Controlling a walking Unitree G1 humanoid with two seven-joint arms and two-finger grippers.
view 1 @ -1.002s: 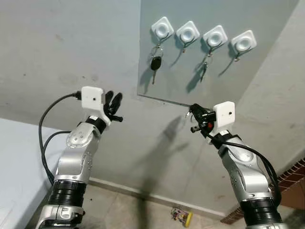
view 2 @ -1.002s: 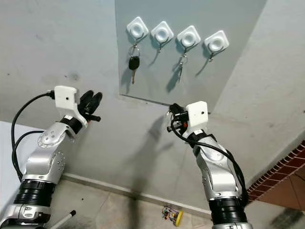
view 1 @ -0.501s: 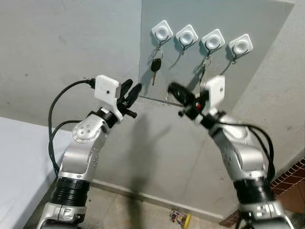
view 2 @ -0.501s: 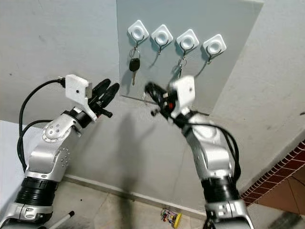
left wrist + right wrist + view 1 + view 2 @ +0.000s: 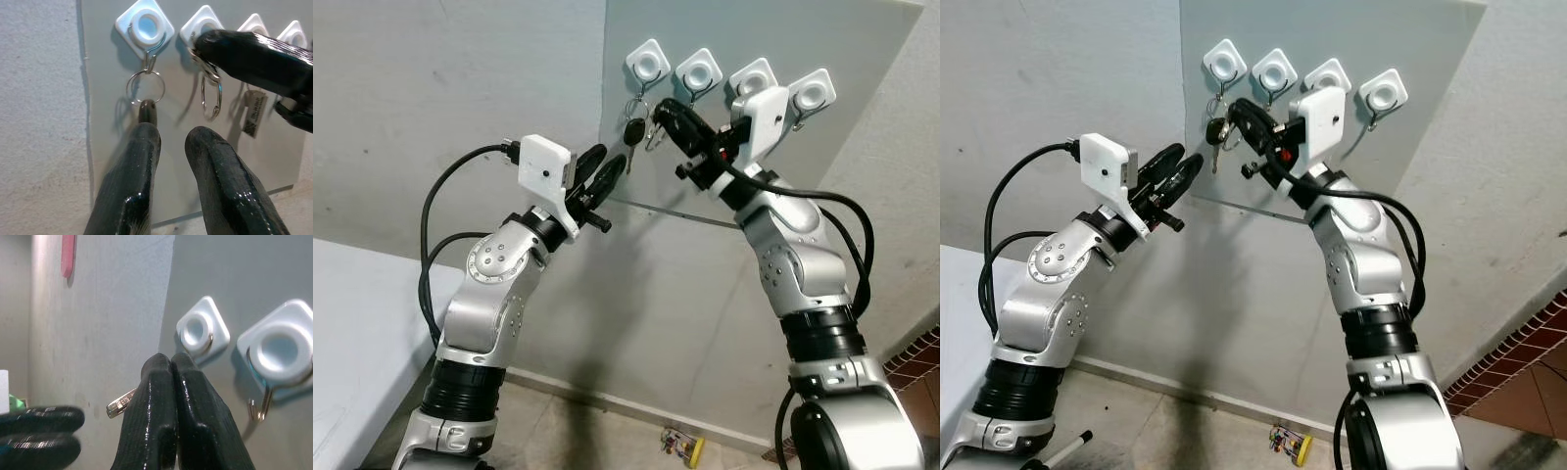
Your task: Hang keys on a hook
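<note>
A grey board (image 5: 842, 186) on the wall carries a row of white hooks. A black key (image 5: 632, 128) hangs from the first hook (image 5: 648, 64). My right gripper (image 5: 663, 110) is raised to the board just below the second hook (image 5: 699, 69), shut on a set of keys (image 5: 211, 96) whose ring dangles under its fingers. In the right wrist view a metal key tip (image 5: 120, 407) sticks out beside the closed fingers (image 5: 161, 382). My left gripper (image 5: 599, 166) is held up below the first hook, fingers (image 5: 134, 166) a little apart and empty. A tagged key (image 5: 254, 113) hangs from the third hook.
The fourth hook (image 5: 813, 90) sits at the board's right end. A small colourful object (image 5: 683, 446) lies on the floor by the skirting. A white surface (image 5: 352, 333) lies at the left, and brickwork (image 5: 920, 352) at the lower right.
My right arm has swung up and left from below the board to the second hook, keys in its grip. The left gripper has also risen toward the first hook.
</note>
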